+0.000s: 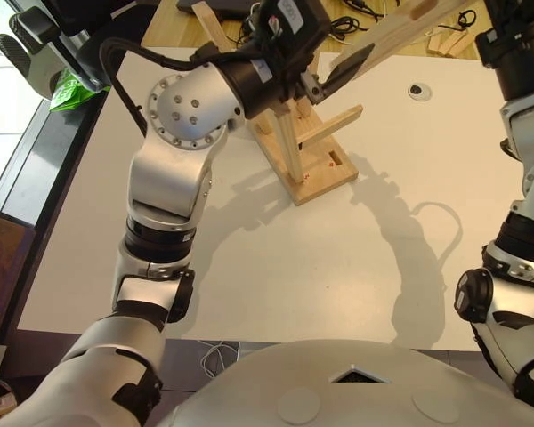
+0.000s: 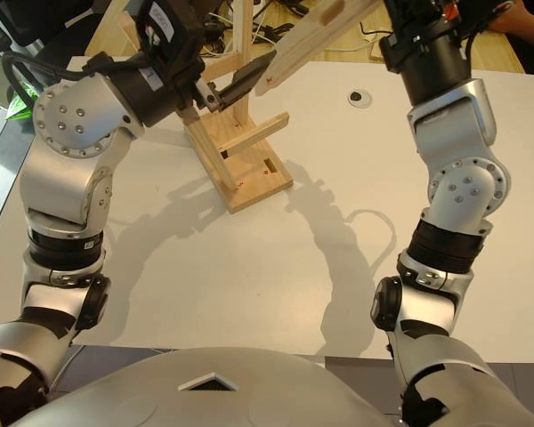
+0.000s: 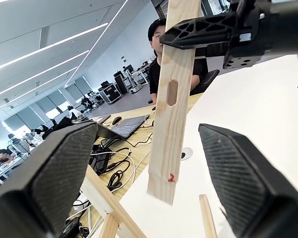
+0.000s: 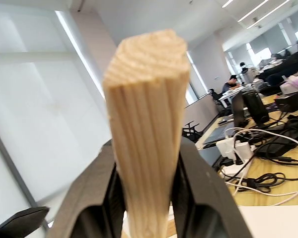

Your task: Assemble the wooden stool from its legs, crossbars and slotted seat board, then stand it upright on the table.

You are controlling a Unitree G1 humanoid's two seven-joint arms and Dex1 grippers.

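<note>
Left wrist view: our left pincer (image 3: 149,178) gapes wide, empty; the leg (image 3: 169,94) hangs just ahead, clamped in our right pincer (image 3: 208,29). We judge fitting this 1 leg into the seat board (image 1: 313,181) below needs alignment.

A small red handwritten mark, perhaps a 2, sits near the end of the pale wooden leg (image 3: 164,124). Tiny red marks beside the slots of the pale wooden seat board (image 1: 325,178) are unreadable, as is the white sticker (image 1: 289,13) on the left wrist's black housing.
</note>
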